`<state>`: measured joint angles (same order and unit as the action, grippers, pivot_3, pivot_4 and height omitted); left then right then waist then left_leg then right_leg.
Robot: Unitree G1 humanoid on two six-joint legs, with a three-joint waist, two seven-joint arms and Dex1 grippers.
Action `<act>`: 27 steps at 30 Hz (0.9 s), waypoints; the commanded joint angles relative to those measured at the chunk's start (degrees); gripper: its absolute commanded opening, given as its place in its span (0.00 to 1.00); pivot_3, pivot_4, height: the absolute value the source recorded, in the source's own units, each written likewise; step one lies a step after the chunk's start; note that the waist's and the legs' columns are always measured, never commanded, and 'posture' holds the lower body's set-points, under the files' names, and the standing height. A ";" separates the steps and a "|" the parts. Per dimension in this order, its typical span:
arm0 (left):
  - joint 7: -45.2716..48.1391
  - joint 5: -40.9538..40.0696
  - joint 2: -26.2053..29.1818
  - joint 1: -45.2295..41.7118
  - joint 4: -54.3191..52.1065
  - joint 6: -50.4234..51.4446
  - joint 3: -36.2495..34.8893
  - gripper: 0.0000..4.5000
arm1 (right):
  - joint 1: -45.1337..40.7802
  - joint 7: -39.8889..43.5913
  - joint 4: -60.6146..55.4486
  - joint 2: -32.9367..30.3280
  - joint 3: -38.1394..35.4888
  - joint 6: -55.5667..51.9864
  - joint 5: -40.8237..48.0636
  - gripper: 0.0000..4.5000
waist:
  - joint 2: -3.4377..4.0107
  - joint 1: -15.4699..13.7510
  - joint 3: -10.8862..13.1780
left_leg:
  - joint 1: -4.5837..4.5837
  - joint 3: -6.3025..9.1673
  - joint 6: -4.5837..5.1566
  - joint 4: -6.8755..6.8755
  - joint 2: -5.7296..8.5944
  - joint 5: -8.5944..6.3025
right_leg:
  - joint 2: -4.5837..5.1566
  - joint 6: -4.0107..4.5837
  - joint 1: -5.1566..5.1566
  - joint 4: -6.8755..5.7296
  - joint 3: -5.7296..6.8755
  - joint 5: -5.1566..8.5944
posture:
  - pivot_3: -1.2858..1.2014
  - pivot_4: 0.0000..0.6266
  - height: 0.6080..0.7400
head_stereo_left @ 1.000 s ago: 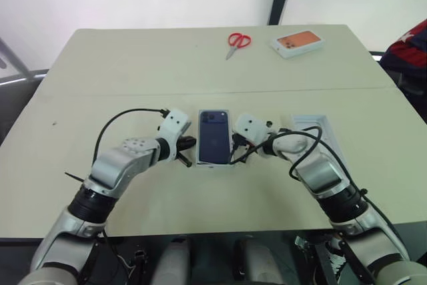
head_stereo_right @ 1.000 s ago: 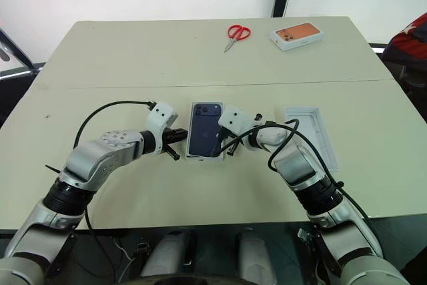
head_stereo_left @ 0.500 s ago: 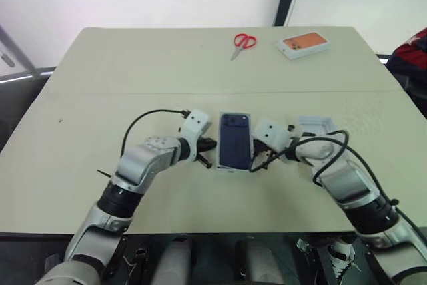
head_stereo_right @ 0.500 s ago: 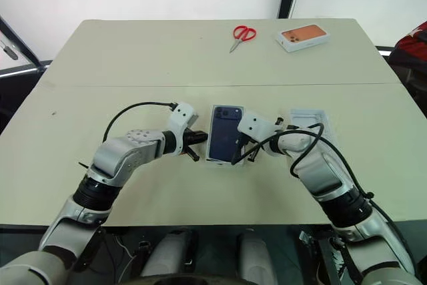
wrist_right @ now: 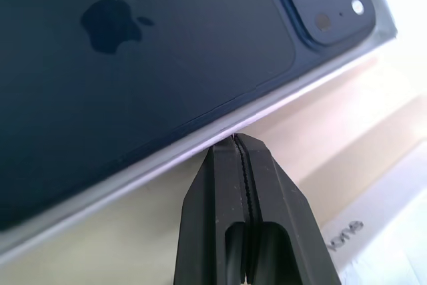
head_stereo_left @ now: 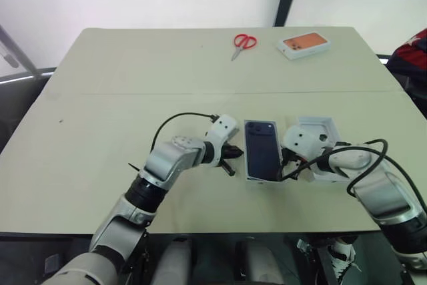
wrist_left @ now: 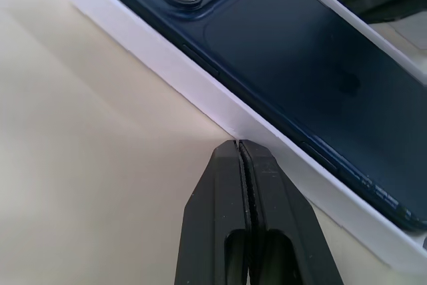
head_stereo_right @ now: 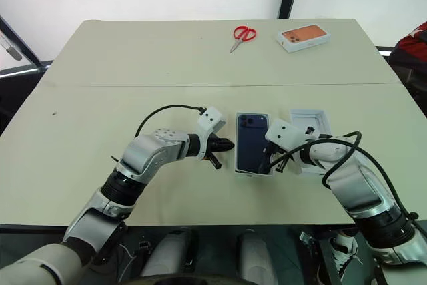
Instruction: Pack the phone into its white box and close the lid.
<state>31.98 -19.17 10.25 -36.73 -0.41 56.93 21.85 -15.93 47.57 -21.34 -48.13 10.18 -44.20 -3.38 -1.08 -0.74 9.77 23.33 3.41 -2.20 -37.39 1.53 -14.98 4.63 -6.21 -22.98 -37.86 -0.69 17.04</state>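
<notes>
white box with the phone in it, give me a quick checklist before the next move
1. Phone lying flat in the white box, camera cluster up: ok.
2. Left hand shut, tips at the box's side wall: ok.
3. Right hand shut, at the opposite wall: ok.
4. Lid on the box: not ok, it lies open side up beside the box, under the right arm.
5. Scissors and orange-printed box well away at the far edge: ok.
6. Phone fully seated: cannot tell.

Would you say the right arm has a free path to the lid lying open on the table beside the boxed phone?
Probably yes. The lid lies open just beyond the right gripper, with nothing between them. That gripper is shut with its tips at the side of the white box holding the phone, so it would first have to open.
</notes>
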 commanded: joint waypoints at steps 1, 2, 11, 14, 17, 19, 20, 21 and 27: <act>2.95 -0.81 -2.34 -0.54 -0.47 0.10 3.60 0.02 | 0.02 0.45 -2.67 0.12 -0.69 1.31 1.46 0.00 | 0.00 0.01 0.00 | -0.01 0.00 0.00 0.00 -0.01 0.00 | -0.01 0.00 0.00 0.00 0.00 0.00 | 0.52 0.24 1.00; 3.19 -0.69 -2.33 -0.55 -0.51 0.15 3.56 0.02 | 0.07 0.47 -2.67 0.04 -0.72 1.35 1.47 0.00 | 0.00 0.01 0.00 | -0.01 0.01 0.00 0.00 -0.01 0.00 | -0.01 0.00 0.00 0.00 0.00 0.00 | 0.52 0.24 1.00; 3.28 0.84 -2.47 -0.59 0.08 0.00 2.09 0.02 | 0.16 1.09 -1.26 -1.89 -1.06 3.05 0.88 0.00 | 0.00 -0.01 0.00 | 0.00 0.00 0.00 0.00 -0.01 0.00 | 0.00 0.00 0.00 0.00 0.00 0.00 | 0.52 0.24 1.00; 3.17 0.35 -0.80 0.29 -2.39 -0.10 -0.94 0.00 | -0.62 4.59 -1.83 -3.68 -4.66 0.27 4.95 0.18 | 0.01 0.06 0.00 | 0.00 0.00 0.00 0.00 -0.02 0.00 | 0.00 0.00 0.00 0.00 0.00 0.00 | 0.52 0.24 1.00; 4.08 -0.72 2.00 2.25 -6.11 -0.90 -4.02 0.00 | -1.42 6.56 -3.68 -4.16 -9.08 -3.59 9.61 0.50 | 0.01 0.24 0.01 | -0.01 0.00 0.00 0.01 -0.04 0.00 | -0.02 0.00 -0.01 0.00 0.00 0.00 | 0.52 0.24 1.00; 5.28 -1.02 4.81 4.52 -9.47 -3.47 -5.70 0.00 | -3.41 5.60 -4.00 -3.23 -12.03 -9.04 12.27 0.73 | 0.04 0.79 0.02 | -0.01 -0.01 0.00 0.03 -0.11 0.00 | -0.06 0.00 -0.03 -0.03 -0.03 0.00 | 0.52 0.24 1.00; 5.64 -1.07 5.70 5.27 -10.49 -4.45 -6.09 0.00 | -4.10 4.91 -3.97 -3.10 -12.67 -10.92 13.00 0.84 | 0.05 1.04 0.02 | -0.03 -0.02 -0.01 0.05 -0.14 0.00 | -0.09 0.01 -0.05 -0.06 -0.05 0.00 | 0.52 0.24 1.00; 7.36 -0.77 7.31 7.33 -12.51 -9.60 -6.93 0.00 | -5.55 3.82 -3.26 -2.88 -13.26 -15.71 13.81 0.97 | 0.07 1.20 0.02 | -0.03 -0.01 -0.01 0.05 -0.15 0.01 | -0.10 0.01 -0.07 -0.08 -0.05 0.00 | 0.52 0.24 1.00; 17.60 -1.20 14.30 14.93 -16.44 -27.98 -9.56 0.00 | -13.36 -2.77 2.03 -0.44 -13.74 -34.55 16.22 0.97 | 0.11 1.26 0.03 | 0.01 -0.04 -0.03 0.08 -0.15 0.01 | -0.02 0.03 -0.11 -0.04 -0.13 0.00 | 0.52 0.24 1.00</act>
<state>46.24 -19.51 23.62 -22.55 -14.90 33.99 13.65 -27.45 46.85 -20.23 -48.82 -2.24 -74.28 12.11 -0.97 0.52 9.79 23.33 3.35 -2.23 -37.30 1.39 -14.97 4.62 -6.17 -23.09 -37.91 -0.84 17.04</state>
